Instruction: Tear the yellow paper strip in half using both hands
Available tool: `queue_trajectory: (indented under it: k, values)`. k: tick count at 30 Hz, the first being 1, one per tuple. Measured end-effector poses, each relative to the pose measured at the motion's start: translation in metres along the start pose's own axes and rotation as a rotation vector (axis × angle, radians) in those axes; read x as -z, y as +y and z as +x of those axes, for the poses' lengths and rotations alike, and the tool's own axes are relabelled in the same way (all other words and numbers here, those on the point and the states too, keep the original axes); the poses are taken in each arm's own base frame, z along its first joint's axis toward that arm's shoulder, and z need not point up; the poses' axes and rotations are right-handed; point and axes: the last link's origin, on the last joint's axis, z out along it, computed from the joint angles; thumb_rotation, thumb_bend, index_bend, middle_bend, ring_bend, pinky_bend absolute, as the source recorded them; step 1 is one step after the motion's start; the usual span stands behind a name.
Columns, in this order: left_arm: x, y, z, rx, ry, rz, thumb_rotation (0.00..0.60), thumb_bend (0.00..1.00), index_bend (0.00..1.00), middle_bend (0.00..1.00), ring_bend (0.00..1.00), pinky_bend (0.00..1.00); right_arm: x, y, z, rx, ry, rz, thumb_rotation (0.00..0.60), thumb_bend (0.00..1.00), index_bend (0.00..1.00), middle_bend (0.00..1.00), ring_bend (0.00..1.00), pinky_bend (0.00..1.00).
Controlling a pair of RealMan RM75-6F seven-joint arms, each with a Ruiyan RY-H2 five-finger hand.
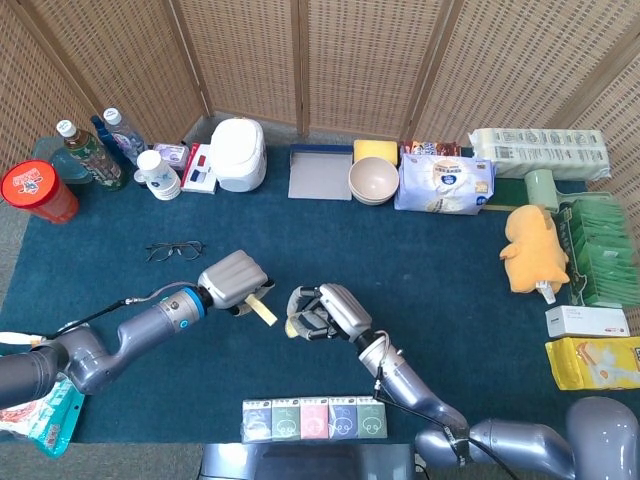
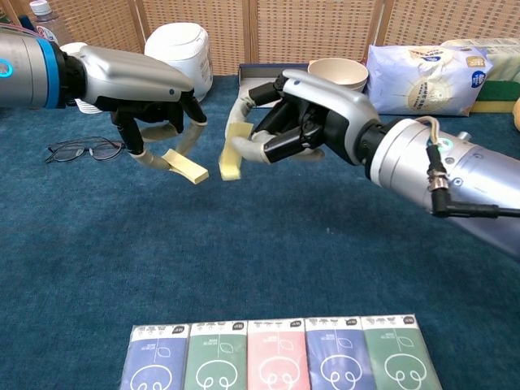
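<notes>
Left hand: my left hand [image 2: 150, 73] pinched one yellow paper piece [image 2: 185, 166] at its near end; the free end stuck out past my fingers [image 2: 143, 159], toward the other hand.
Right hand: my right hand [image 2: 305, 114] pinched a second yellow piece [image 2: 232, 159], which hung down below my fingertips.
Strip, position: the two pieces sat just apart, a clear gap between them, both held above the table [image 2: 268, 244]. I judged the strip already parted.
Strip, handling: light, thin and limp by the look of it; it drooped from the pinch and would crease or slip easily. Not fragile beyond tearing.
Strip, hold: best taken close beside the tear line, flat between thumb and finger.
Hidden: the pinched ends lay inside my fingers, so I could not see how much paper each hand covered.
Unclear: the torn edges were too small to read; from the head view my right hand's piece [image 1: 291, 325] barely showed.
</notes>
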Motion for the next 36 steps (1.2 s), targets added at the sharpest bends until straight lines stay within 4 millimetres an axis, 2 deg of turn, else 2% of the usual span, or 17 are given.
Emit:
queue_trajectory:
  k: [7,10,13,15,16,19,21,23,24,27,32,36]
  values:
    - [0.004,-0.014,-0.003,-0.002,0.005,0.045,0.600,0.35,0.64,0.81,0.89,0.97,0.008,0.007,0.012,0.022,0.018,-0.019,0.600,0.48,0.81,1.00,1.00,1.00]
    - [0.004,-0.019,-0.002,-0.001,0.015,0.060,0.600,0.35,0.64,0.81,0.89,0.97,0.012,0.011,0.019,0.034,0.026,-0.034,0.600,0.48,0.74,0.99,1.00,1.00]
    - [0.004,-0.022,-0.001,-0.004,0.024,0.070,0.600,0.35,0.62,0.81,0.87,0.97,0.016,0.017,0.025,0.042,0.033,-0.052,0.600,0.48,0.59,0.92,1.00,0.99]
    - [0.002,-0.023,0.000,-0.006,0.028,0.075,0.600,0.35,0.61,0.80,0.87,0.97,0.019,0.020,0.030,0.046,0.036,-0.064,0.600,0.49,0.42,0.84,0.96,0.94]
    - [0.002,-0.023,0.000,-0.006,0.030,0.076,0.600,0.35,0.60,0.79,0.86,0.97,0.021,0.022,0.031,0.048,0.035,-0.070,0.600,0.49,0.37,0.81,0.94,0.91]
    - [-0.002,-0.022,0.001,0.000,0.037,0.080,0.600,0.35,0.58,0.77,0.84,0.97,0.025,0.026,0.038,0.060,0.032,-0.087,0.600,0.49,0.18,0.67,0.83,0.83]
    - [-0.005,-0.020,0.001,-0.002,0.040,0.079,0.600,0.35,0.56,0.75,0.82,0.96,0.029,0.030,0.045,0.074,0.033,-0.098,0.600,0.49,0.06,0.53,0.71,0.77]
    - [-0.008,-0.018,0.002,-0.009,0.043,0.077,0.600,0.34,0.53,0.73,0.79,0.95,0.032,0.033,0.052,0.082,0.040,-0.108,0.600,0.49,0.01,0.43,0.60,0.72]
    - [-0.011,-0.017,0.004,-0.010,0.045,0.078,0.600,0.34,0.52,0.70,0.77,0.93,0.034,0.034,0.056,0.082,0.048,-0.114,0.600,0.49,0.00,0.38,0.54,0.69]
    - [-0.016,-0.015,0.007,-0.009,0.046,0.085,0.600,0.33,0.44,0.62,0.68,0.86,0.038,0.037,0.064,0.076,0.062,-0.119,0.600,0.49,0.00,0.32,0.45,0.63]
    - [-0.021,-0.010,0.010,-0.020,0.042,0.094,0.600,0.29,0.31,0.42,0.45,0.63,0.044,0.040,0.074,0.063,0.084,-0.122,0.600,0.49,0.00,0.29,0.40,0.58]
    - [-0.020,-0.006,0.012,-0.020,0.042,0.106,0.600,0.27,0.23,0.32,0.34,0.55,0.051,0.042,0.083,0.058,0.116,-0.118,0.600,0.49,0.00,0.26,0.37,0.57]
